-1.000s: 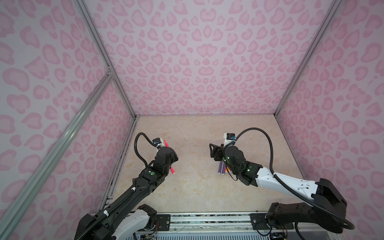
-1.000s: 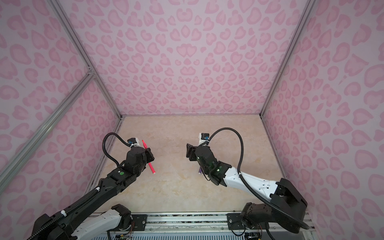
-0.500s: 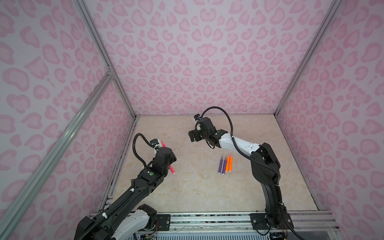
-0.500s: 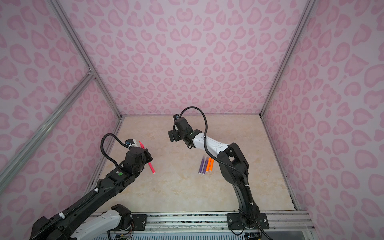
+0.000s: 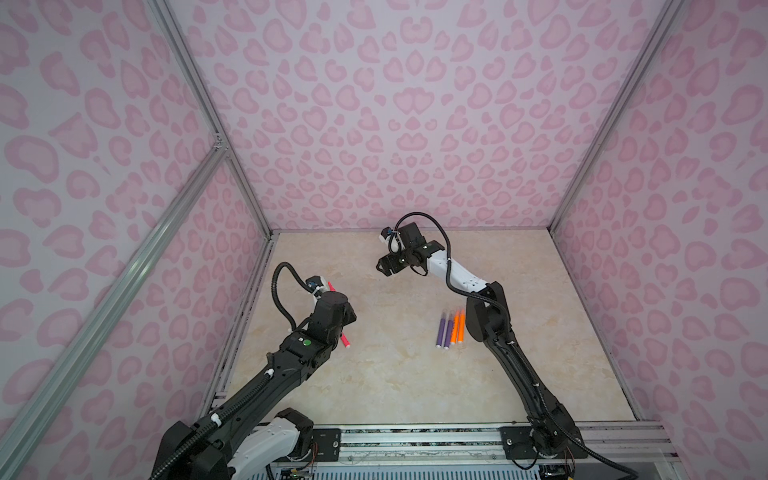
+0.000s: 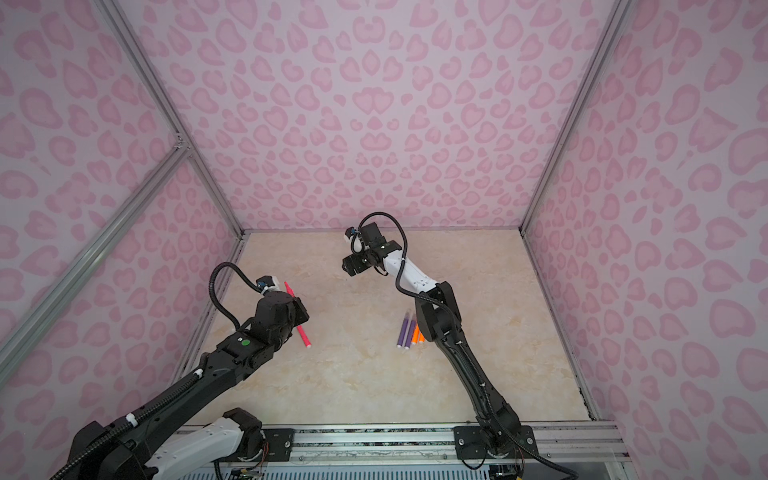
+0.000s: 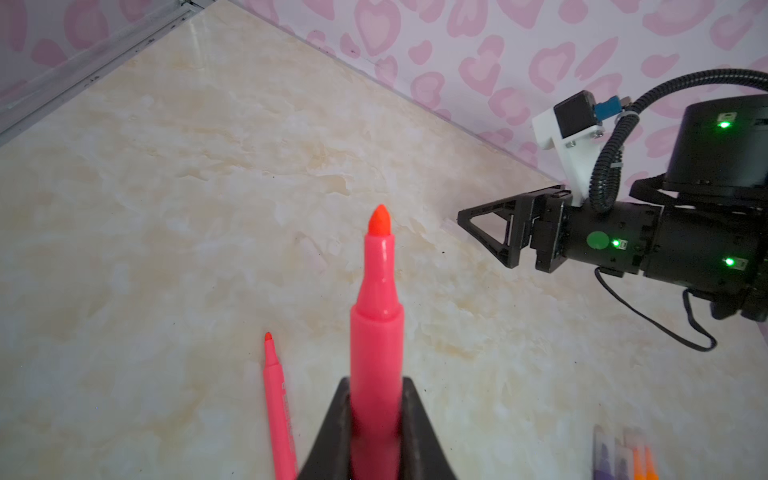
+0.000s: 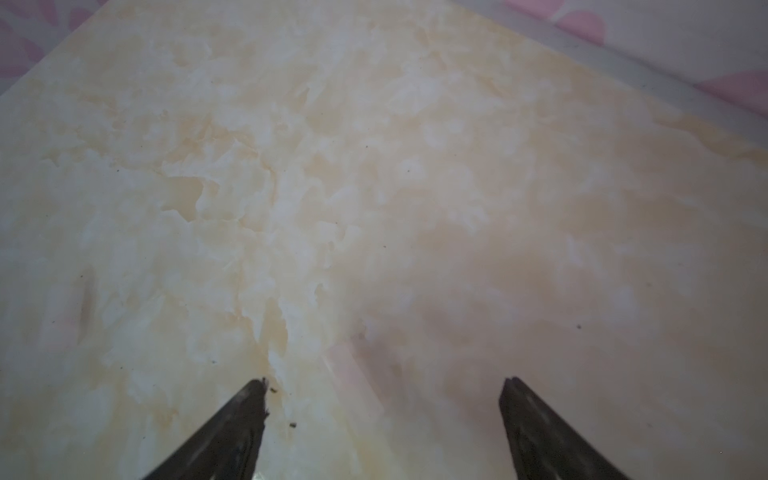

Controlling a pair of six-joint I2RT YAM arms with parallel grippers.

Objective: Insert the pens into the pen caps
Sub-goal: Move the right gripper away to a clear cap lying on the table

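At left, left hand (image 7: pixel 376 380) clamps 1 pink pen (image 7: pixel 376 311) (tip bare); right hand (image 8: pixel 385 380) spread apart.

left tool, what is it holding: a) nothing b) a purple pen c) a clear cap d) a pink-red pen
d: in the left wrist view the left tool is shut on a pink-red pen, whose bare pointed tip sticks out ahead of it.
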